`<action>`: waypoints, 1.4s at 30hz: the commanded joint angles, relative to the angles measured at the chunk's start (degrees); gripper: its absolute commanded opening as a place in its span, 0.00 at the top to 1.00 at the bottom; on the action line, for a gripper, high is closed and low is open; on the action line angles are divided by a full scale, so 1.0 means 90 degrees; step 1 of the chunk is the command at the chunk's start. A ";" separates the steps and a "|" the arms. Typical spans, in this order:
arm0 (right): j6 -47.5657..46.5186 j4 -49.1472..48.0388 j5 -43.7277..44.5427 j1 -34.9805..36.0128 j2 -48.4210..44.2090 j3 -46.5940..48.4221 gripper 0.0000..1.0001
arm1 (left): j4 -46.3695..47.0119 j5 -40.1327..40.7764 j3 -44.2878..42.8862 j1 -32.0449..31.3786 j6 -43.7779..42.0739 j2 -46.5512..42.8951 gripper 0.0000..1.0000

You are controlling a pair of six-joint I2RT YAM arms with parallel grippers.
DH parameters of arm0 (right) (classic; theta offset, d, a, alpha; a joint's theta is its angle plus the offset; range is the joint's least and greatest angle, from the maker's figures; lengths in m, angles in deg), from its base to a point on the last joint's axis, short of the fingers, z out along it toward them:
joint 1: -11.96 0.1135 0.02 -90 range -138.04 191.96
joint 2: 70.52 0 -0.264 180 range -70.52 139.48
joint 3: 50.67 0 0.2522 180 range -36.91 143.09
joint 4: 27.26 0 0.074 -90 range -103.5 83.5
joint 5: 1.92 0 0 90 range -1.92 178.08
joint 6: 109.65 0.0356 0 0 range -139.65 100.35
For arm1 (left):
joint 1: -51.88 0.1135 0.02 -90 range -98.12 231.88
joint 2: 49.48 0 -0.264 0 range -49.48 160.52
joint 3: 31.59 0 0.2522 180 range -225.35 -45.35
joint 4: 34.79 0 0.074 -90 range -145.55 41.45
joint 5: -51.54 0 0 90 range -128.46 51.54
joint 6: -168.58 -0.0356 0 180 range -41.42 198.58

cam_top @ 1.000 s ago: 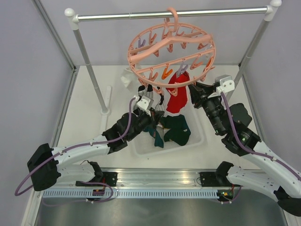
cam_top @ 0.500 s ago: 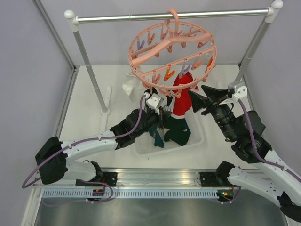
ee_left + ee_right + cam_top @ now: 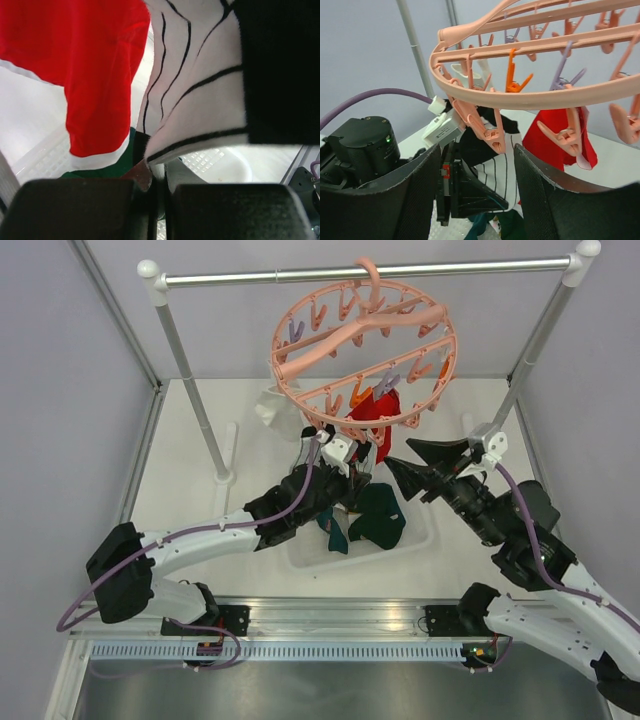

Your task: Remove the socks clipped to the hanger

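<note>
Left end effector point(image 3: 161, 200) is clamping tight on a white black-striped fabric sock point(image 3: 200, 115) beneath the near rim of the round salmon-pink plastic clip hanger point(image 3: 352, 333), just left of a red sock point(image 3: 368, 412). Right end effector point(image 3: 400, 455) is gaping wide, gripping nothing, just right of them. Dark teal socks point(image 3: 378, 515) are lying in the white perforated tray point(image 3: 425, 530) below.

On my feed: silver rail point(image 3: 300, 275) runs L-R across the back, up high, w/ white end fittings point(image 3: 148, 268). It sits on two slanted metal uprights, L point(image 3: 190, 380) and R point(image 3: 535, 345). The L one has a white foot point(image 3: 226, 462) on the pale table point(image 3: 180, 500). White perforated tray point(image 3: 418, 538) is mid-table, in front of the rail. Grey walls point(image 3: 60, 390) either side. Slotted alu strip point(image 3: 340, 650) along the near edge.
</note>
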 commanded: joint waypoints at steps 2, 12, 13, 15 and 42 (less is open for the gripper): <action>0.0115 -0.0069 -0.0676 -0.0002 0.0427 0.0098 0.36 | -0.0073 0.0142 -0.0322 -0.0075 0.0260 0.0096 0.98; 0.0252 -0.0059 0.0222 -0.0002 0.0614 -0.0409 0.33 | -0.0142 0.0103 -0.0283 -0.0094 0.0279 -0.0011 0.98; 0.0262 -0.0049 0.0310 -0.0002 0.0633 -0.0448 0.32 | -0.0142 0.0103 -0.0264 -0.0094 0.0299 -0.0031 0.98; 0.0291 -0.0078 0.0389 -0.0002 0.0692 -0.0575 0.32 | -0.0142 0.0103 -0.0215 -0.0104 0.0338 -0.0070 0.98; 0.2556 -0.2625 -0.4375 -0.2600 0.1083 -0.2079 0.30 | -0.0152 0.0015 0.0098 -0.0182 0.0299 -0.0549 0.98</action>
